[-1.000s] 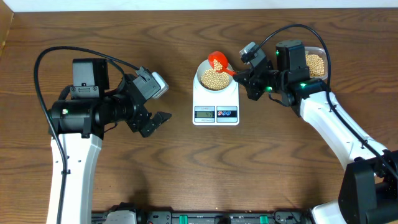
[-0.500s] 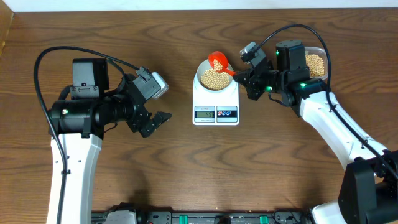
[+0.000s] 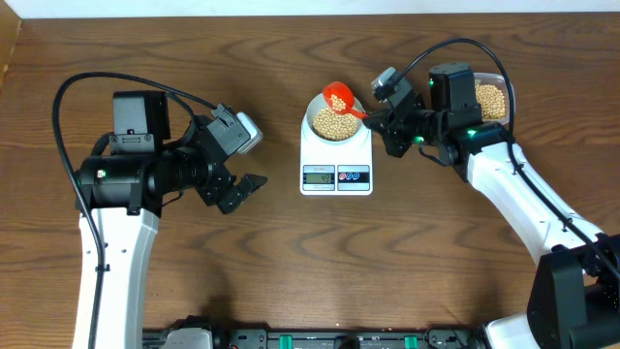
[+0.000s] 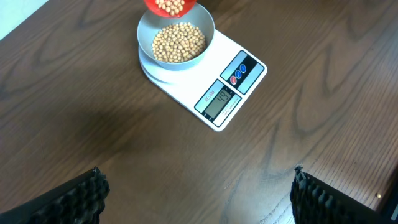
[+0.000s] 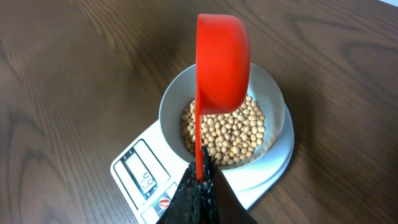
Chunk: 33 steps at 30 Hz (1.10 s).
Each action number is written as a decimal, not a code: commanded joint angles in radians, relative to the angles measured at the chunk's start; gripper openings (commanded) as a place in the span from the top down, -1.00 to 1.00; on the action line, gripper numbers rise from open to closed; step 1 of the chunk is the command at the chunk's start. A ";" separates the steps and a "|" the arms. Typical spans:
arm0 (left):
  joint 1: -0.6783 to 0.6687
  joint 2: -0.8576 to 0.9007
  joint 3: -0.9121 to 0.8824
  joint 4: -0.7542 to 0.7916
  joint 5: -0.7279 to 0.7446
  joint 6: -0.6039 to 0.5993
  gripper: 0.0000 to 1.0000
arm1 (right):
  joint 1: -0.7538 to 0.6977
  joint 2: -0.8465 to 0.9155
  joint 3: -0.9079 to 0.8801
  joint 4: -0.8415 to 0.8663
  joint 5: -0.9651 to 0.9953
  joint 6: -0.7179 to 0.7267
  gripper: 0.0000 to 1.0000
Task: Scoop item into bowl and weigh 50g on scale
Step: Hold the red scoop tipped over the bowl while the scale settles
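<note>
At the bottom edge of the right wrist view, the right gripper (image 5: pixel 200 186) is clamped tight on the handle of a red scoop (image 5: pixel 221 62). Past it, mid-frame, the scoop tilts over the bowl (image 5: pixel 169 106), which holds beans (image 5: pixel 233 134) and sits on the scale (image 5: pixel 126 162). The left gripper (image 4: pixel 198 190) is spread wide above bare wood, the scale in that view's upper half.

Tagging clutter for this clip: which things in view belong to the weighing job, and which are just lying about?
In the job: beans, bowl, scale, red scoop in the shut right gripper, clear tub.
Idle: left gripper, open and empty; black hardware along the overhead view's bottom edge.
</note>
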<state>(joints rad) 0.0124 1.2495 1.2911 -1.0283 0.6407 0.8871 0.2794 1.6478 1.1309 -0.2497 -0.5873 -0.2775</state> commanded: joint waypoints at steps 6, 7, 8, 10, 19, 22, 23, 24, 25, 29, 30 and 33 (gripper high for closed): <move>0.004 0.007 0.014 -0.003 -0.005 -0.005 -0.92 | 0.008 -0.026 0.000 0.003 0.009 -0.022 0.98; 0.004 0.008 0.014 -0.003 -0.005 -0.005 -0.92 | 0.008 -0.026 0.000 0.003 0.008 -0.023 0.98; 0.004 0.008 0.014 -0.003 -0.005 -0.006 -0.92 | 0.008 -0.027 0.000 0.004 0.008 -0.022 0.98; 0.004 0.007 0.014 -0.003 -0.005 -0.006 -0.92 | 0.009 -0.027 0.000 0.006 0.008 -0.004 0.98; 0.004 0.007 0.014 -0.003 -0.005 -0.005 -0.92 | 0.008 -0.027 0.000 0.007 0.001 0.019 0.98; 0.004 0.008 0.014 -0.003 -0.005 -0.005 -0.92 | 0.008 -0.026 0.000 0.007 0.001 0.019 0.98; 0.004 0.008 0.014 -0.003 -0.005 -0.006 -0.92 | 0.008 -0.027 0.000 0.007 0.001 0.027 0.98; 0.004 0.008 0.014 -0.003 -0.005 -0.005 -0.92 | 0.008 -0.026 0.000 0.008 0.001 0.039 0.98; 0.004 0.008 0.014 -0.003 -0.005 -0.005 -0.92 | 0.008 -0.026 0.000 0.008 0.001 0.051 0.98; 0.004 0.008 0.014 -0.003 -0.005 -0.006 -0.92 | 0.008 -0.026 0.000 0.007 -0.008 0.090 0.98; 0.004 0.007 0.014 -0.003 -0.005 -0.006 -0.92 | 0.008 -0.026 0.000 0.006 -0.018 0.089 0.98; 0.004 0.007 0.014 -0.003 -0.005 -0.005 -0.92 | 0.012 -0.026 0.000 -0.001 0.018 -0.016 0.98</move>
<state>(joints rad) 0.0124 1.2495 1.2911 -1.0283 0.6407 0.8871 0.2806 1.6478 1.1309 -0.2462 -0.5762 -0.2237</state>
